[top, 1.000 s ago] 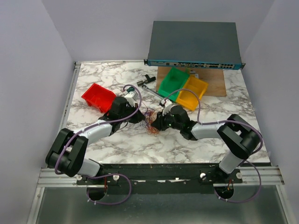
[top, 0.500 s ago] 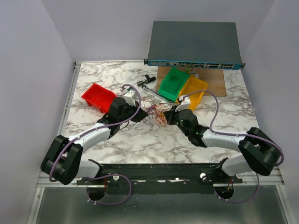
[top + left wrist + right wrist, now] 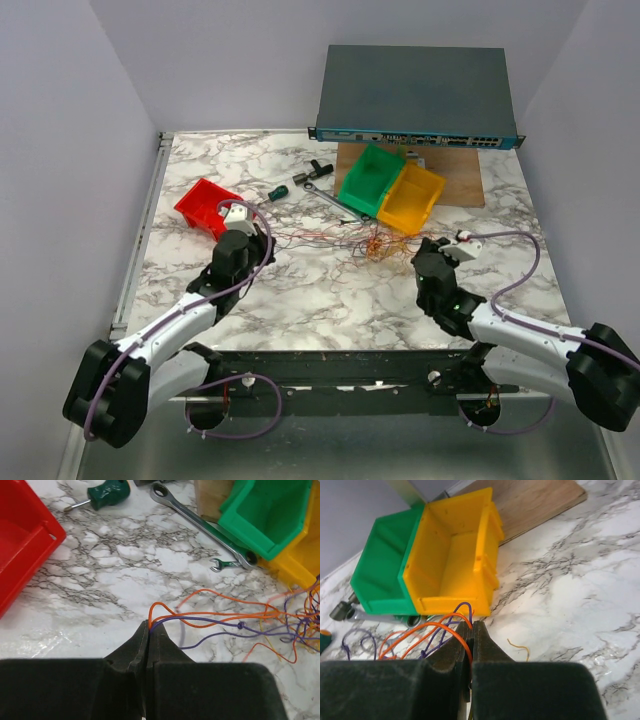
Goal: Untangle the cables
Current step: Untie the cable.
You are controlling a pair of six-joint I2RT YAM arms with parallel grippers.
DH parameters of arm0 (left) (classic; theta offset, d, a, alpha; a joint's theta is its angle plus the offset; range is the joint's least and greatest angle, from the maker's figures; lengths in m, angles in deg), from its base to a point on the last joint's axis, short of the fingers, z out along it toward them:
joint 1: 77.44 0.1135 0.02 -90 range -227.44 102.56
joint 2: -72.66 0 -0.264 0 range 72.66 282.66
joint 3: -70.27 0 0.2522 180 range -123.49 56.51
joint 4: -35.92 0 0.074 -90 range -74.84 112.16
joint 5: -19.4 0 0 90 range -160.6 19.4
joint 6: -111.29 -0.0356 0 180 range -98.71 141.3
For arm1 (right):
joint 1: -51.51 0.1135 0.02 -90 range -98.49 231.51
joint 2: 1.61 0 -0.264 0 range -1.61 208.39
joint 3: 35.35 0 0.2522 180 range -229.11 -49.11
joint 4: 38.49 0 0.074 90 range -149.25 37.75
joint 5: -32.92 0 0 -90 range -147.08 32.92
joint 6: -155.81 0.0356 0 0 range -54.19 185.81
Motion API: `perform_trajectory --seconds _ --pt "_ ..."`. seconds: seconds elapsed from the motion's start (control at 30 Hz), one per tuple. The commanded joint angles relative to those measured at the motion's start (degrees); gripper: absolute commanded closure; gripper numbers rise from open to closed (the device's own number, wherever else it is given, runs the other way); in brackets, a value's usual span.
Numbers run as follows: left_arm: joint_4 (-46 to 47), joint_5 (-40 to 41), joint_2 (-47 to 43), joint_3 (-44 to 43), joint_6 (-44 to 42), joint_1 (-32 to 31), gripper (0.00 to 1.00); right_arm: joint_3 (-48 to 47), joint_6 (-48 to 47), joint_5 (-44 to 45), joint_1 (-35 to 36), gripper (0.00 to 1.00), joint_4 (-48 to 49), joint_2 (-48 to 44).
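- Since a second ago the two arms have pulled apart. The left gripper (image 3: 260, 232) has drawn back towards the left and the right gripper (image 3: 428, 247) towards the right. The thin orange, yellow, red and dark purple cables (image 3: 375, 243), then bunched between the grippers, are now stretched out in a line.
- The left gripper (image 3: 148, 627) has its jaws pressed together on an orange strand and a purple strand, which bend over its tip. It is held well above the white marble-patterned table (image 3: 300, 295).
- The right gripper (image 3: 471, 625) is likewise clamped tight, with orange and purple loops of the cables (image 3: 435, 624) coming out of its tip.
- A short loose piece of yellow wire (image 3: 517, 647) lies on the marble just right of that gripper.
- The cables (image 3: 240, 625) run across the table from one gripper to the other. The densest knot lies just in front of the yellow plastic bin (image 3: 410, 200).
- A red plastic bin (image 3: 205, 205) stands beside the left gripper, on its far left.
- A green plastic bin (image 3: 368, 178) touches the yellow one along one side.
- A long silver metal wrench (image 3: 325, 195) lies at an angle, one end reaching the green bin.
- A green-handled screwdriver (image 3: 280, 191) lies between the red bin and the wrench.
- A flat wooden board (image 3: 460, 180) lies under the far ends of both bins.
- Farthest back sits a flat grey network switch (image 3: 415, 95).
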State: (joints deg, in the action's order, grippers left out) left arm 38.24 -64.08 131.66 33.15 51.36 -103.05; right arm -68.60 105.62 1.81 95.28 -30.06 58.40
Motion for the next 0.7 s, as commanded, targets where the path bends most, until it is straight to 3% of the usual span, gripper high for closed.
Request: perform_trajectory --seconds 0.0,0.17,0.3,0.4,0.43,0.5,0.53,0.57,0.63,0.67 --pt "-3.6 11.6 -1.5 -0.3 1.2 0.4 1.00 1.7 2.8 10.5 -0.6 0.99 -2.1 -2.4" --pt "-9.0 20.6 -3.6 -0.9 4.5 0.4 1.00 0.6 5.7 14.6 -0.5 1.00 -6.1 -1.9" --pt "-14.1 32.2 -6.7 0.0 10.4 0.4 1.00 -3.0 20.8 19.7 -0.6 0.99 -21.9 -1.3" --pt "-11.7 29.1 -8.4 0.7 7.5 0.4 1.00 -4.5 19.4 15.8 -0.6 0.99 -22.1 0.2" --pt "-10.5 26.0 -8.6 0.7 5.5 0.3 1.00 -4.7 14.0 12.7 -0.5 0.99 -18.4 1.0" --pt "-4.5 10.3 -8.8 1.3 -2.0 0.3 1.00 -2.5 -4.1 -1.2 -0.5 0.99 -1.5 2.4" --pt "0.1 2.7 -8.8 2.2 -5.2 0.2 0.93 -1.0 -9.6 -8.3 -0.5 0.99 5.4 2.8" --pt "5.0 -5.1 -8.7 3.8 -7.3 -0.3 0.78 0.1 -12.2 -16.2 -0.6 0.99 10.1 3.4" --pt "12.4 -13.3 -7.8 5.7 -9.1 -1.7 0.45 1.3 -14.8 -26.9 -0.6 0.99 15.5 4.5" --pt "13.1 -14.8 -6.6 5.1 -10.0 -2.8 0.36 1.1 -15.4 -29.6 -0.5 0.99 16.8 5.7"
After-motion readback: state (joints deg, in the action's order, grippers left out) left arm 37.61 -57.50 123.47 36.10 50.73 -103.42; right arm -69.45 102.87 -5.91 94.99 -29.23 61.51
